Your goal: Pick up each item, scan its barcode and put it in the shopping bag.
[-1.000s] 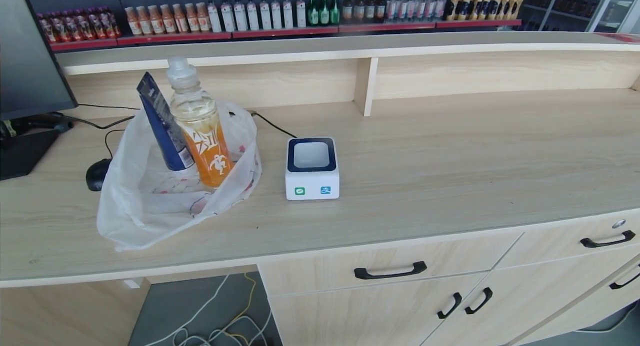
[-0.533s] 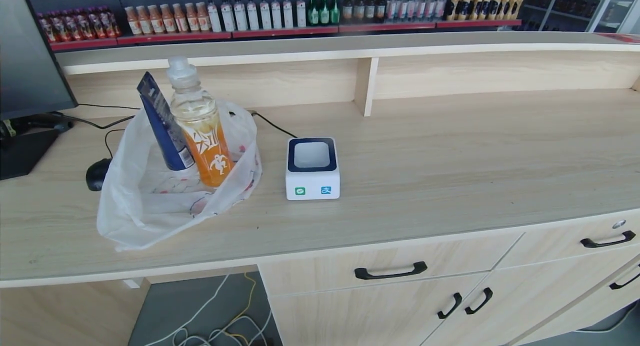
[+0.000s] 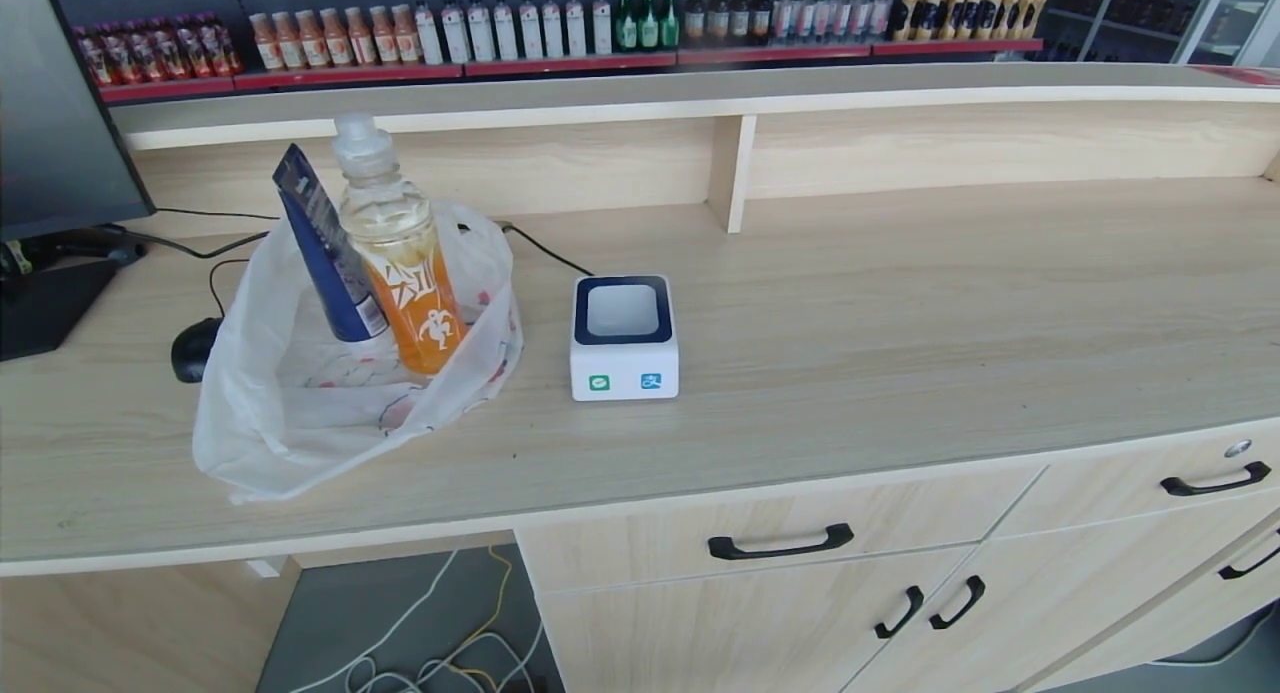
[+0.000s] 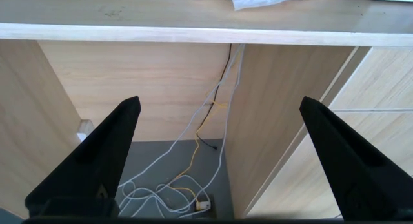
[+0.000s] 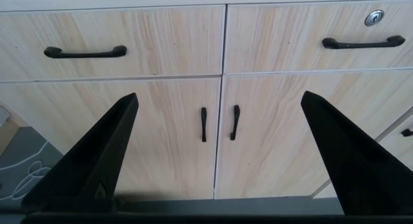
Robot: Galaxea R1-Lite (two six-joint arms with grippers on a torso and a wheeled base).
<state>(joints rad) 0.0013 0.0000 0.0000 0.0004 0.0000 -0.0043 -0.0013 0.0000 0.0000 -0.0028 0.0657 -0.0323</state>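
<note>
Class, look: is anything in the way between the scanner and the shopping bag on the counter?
Nothing visible does. Only bare counter separates the scanner from the shopping bag. The orange bottle and blue tube already stand inside the bag.

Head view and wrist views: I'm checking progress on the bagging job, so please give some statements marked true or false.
1. The orange drink bottle stands in the shopping bag. True.
2. The blue tube lies flat on the counter. False: it leans upright in the bag beside the bottle.
3. The scanner sits on the counter to the bag's right. True.
4. The left tool grips the bottle. False: it is open and empty, in front of the counter.
</note>
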